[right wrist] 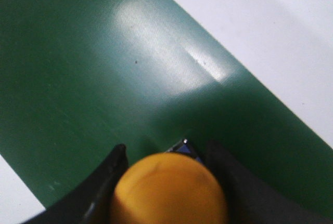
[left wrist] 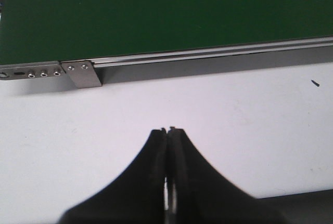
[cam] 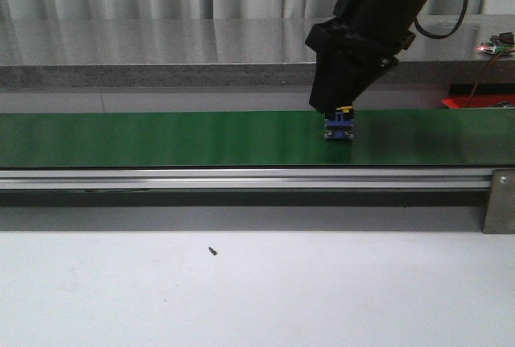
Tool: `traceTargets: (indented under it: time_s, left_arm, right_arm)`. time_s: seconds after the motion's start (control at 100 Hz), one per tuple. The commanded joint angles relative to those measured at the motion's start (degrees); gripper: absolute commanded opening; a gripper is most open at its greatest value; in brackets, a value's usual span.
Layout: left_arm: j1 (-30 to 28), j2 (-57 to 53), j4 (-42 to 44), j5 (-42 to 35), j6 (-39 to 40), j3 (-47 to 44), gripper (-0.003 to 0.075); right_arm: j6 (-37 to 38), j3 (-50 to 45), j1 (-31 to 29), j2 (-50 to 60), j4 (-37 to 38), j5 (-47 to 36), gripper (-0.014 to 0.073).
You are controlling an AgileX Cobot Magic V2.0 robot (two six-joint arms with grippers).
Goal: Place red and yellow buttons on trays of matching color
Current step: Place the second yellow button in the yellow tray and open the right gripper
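A yellow button [cam: 339,121] with a blue base stands on the green conveyor belt [cam: 161,139], right of centre. My right gripper [cam: 339,115] reaches down onto it from above. In the right wrist view the yellow button [right wrist: 169,190] fills the gap between the two black fingers [right wrist: 106,177], which press on either side of it, so the gripper is shut on it. My left gripper [left wrist: 168,130] hangs over the white table [left wrist: 250,125] near the belt's left end, shut and empty. No red button and no trays are in view.
An aluminium rail [cam: 241,178] runs along the belt's near edge, with a metal bracket [cam: 500,200] at its right end and another bracket [left wrist: 83,74] at its left end. A small dark speck [cam: 212,251] lies on the white table. A grey counter stands behind the belt.
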State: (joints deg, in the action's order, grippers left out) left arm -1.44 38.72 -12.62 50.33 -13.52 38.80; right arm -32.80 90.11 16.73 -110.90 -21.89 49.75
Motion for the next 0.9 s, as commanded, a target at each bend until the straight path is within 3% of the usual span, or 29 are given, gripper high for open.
traceTargets:
  time_s: [0.0, 0.37, 0.89]
  left_arm:
    - [0.48, -0.08, -0.80, -2.93, 0.52, 1.45, -0.0020]
    - [0.48, -0.08, -0.80, -2.93, 0.52, 1.45, -0.0020]
    - [0.48, -0.08, -0.80, -2.93, 0.52, 1.45, -0.0020]
  right_arm:
    - [0.65, 1.71, -0.17, 4.65, -1.66, -1.91, 0.0113]
    - [2.25, -0.72, -4.51, 14.75, -1.49, -1.60, 0.0111]
    - [5.50, -18.02, -26.91, 29.18, -1.43, -1.72, 0.0111]
